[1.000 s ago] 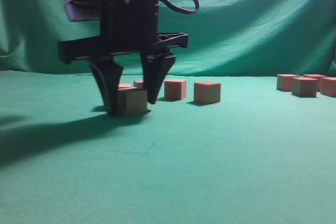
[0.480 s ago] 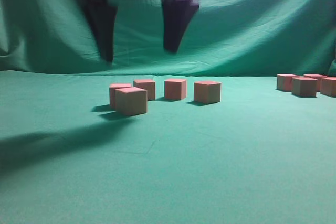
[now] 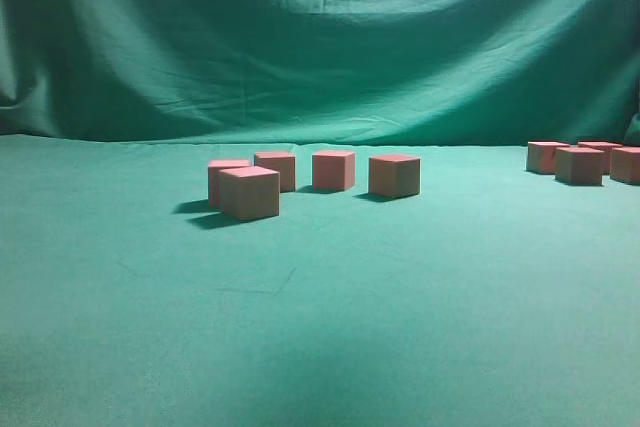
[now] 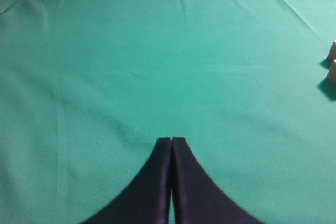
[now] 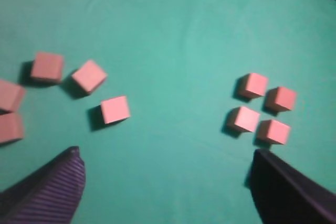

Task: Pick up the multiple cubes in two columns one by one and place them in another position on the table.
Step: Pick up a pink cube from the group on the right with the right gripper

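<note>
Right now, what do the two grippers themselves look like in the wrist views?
The left gripper has plain black fingers, broad at the base and curving in to narrow tips. The right gripper has dark fingers of the same tapering shape; the left-hand finger shows fine ridged lines with a purplish cast. No cables, labels or markings show. In the exterior view neither arm appears.

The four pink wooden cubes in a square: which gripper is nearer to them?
Right gripper, hovering open above the four pink cubes. Left gripper faces bare green cloth.
</note>
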